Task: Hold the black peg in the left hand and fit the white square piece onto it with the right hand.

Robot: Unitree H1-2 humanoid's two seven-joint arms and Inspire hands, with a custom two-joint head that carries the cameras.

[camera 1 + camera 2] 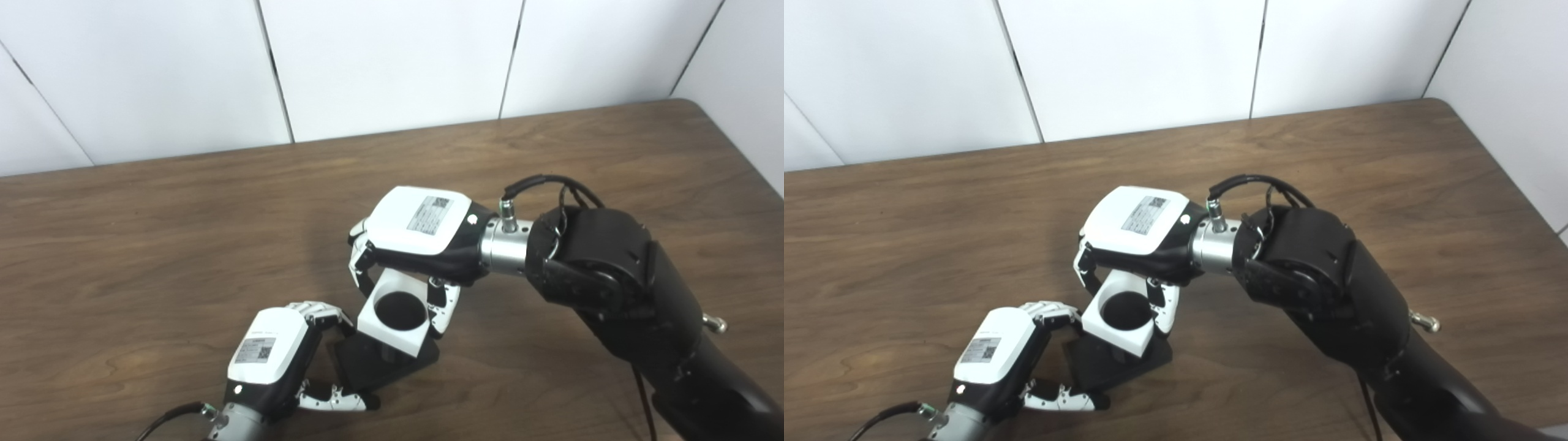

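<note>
Black peg (383, 361) stands near the front middle of the brown wooden table (153, 257), its flat square base resting on the wood and slightly turned. Going from the left: the left hand (275, 361) comes in low at the bottom edge, white back plate up, with its fingers (321, 312) curled over the base's left edge and the thumb lying along the front edge, but it is not yet closed on the peg's base. Directly over the base sits the white square piece (395, 312), tilted a little, its round hole showing dark (whether the peg's post fills that hole or only sits beneath it cannot be told). The right hand (422, 236) reaches in from the right above the piece, its fingers pressing on the left and right sides of the piece in a firm grip. Behind it runs the bulky black forearm (618, 288), with a cable looping at the wrist.
</note>
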